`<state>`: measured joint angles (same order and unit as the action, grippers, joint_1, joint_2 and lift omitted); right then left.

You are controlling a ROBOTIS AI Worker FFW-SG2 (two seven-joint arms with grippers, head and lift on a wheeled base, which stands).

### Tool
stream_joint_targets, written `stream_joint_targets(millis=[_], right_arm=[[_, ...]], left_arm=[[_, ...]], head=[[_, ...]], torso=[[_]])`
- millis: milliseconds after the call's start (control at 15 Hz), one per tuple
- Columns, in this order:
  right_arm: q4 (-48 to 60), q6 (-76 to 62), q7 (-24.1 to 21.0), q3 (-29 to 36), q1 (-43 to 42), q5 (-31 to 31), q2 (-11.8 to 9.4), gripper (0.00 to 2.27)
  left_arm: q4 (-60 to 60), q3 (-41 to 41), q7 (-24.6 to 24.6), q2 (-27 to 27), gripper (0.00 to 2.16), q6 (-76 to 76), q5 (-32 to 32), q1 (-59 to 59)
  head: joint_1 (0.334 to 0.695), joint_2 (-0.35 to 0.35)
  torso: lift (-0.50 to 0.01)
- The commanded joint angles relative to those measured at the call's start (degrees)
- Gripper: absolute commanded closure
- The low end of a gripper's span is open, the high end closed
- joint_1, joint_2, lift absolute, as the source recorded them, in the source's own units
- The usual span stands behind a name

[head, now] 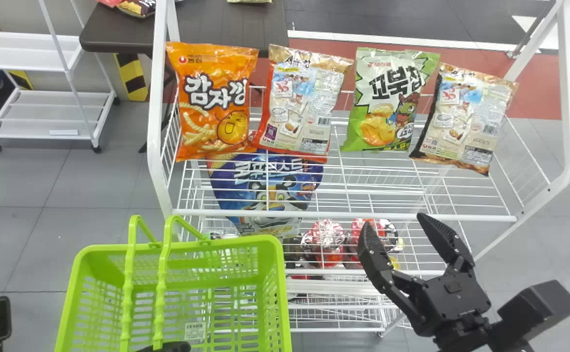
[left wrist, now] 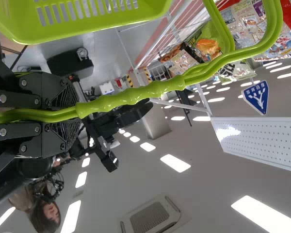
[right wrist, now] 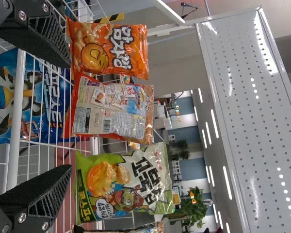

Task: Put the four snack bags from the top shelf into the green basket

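Four snack bags stand in a row on the wire top shelf: an orange bag (head: 216, 100), a red and beige bag (head: 302, 102), a green bag (head: 389, 99) and a brown-edged beige bag (head: 466, 117). My right gripper (head: 397, 225) is in front of the shelf's front rail, its fingers spread and nothing between them; in the right wrist view the right gripper (right wrist: 63, 119) faces the orange, red and green (right wrist: 123, 187) bags. My left gripper (head: 165, 347) is at the bottom edge by the green basket (head: 277, 293). In the left wrist view the left gripper (left wrist: 70, 114) is closed around the basket handles (left wrist: 131, 95).
On the lower shelf lie a blue bag (head: 265, 195) and red packages (head: 326, 242). The rack's front rail (head: 343, 215) and white side posts (head: 569, 98) frame the top shelf. A dark table (head: 236, 24) stands behind, a white cart (head: 50, 115) at the left.
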<state>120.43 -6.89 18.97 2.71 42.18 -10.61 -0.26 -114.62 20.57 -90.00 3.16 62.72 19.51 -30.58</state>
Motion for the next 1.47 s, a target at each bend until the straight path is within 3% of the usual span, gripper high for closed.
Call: stream_joint_targets(millis=[0,600,933,1400], right_arm=[[-0.2,0.0,0.0,-0.1,-0.2,0.0,0.3,0.07],[-2.1,1.9,-0.4,-1.7,-4.1,0.2,0.3,0.08],[-8.1,13.9,-1.9,-5.9,-17.7,-0.1,0.3,0.08],[-25.6,15.3,-4.7,-14.8,-38.5,0.2,0.3,0.08]], left_arm=[[0.2,0.0,-0.6,0.0,2.15,0.0,0.0,-0.1],[0.2,0.0,-0.6,0.2,2.15,0.0,0.0,-0.1],[0.4,0.2,-0.6,0.6,2.15,0.0,0.0,-0.1],[1.5,0.1,-0.6,2.6,2.15,0.0,1.4,0.0]], head=[[0.695,-0.102],[0.695,-0.086],[0.695,-0.040],[0.695,0.121]], torso=[[0.000],[0.000],[0.000],[0.000]])
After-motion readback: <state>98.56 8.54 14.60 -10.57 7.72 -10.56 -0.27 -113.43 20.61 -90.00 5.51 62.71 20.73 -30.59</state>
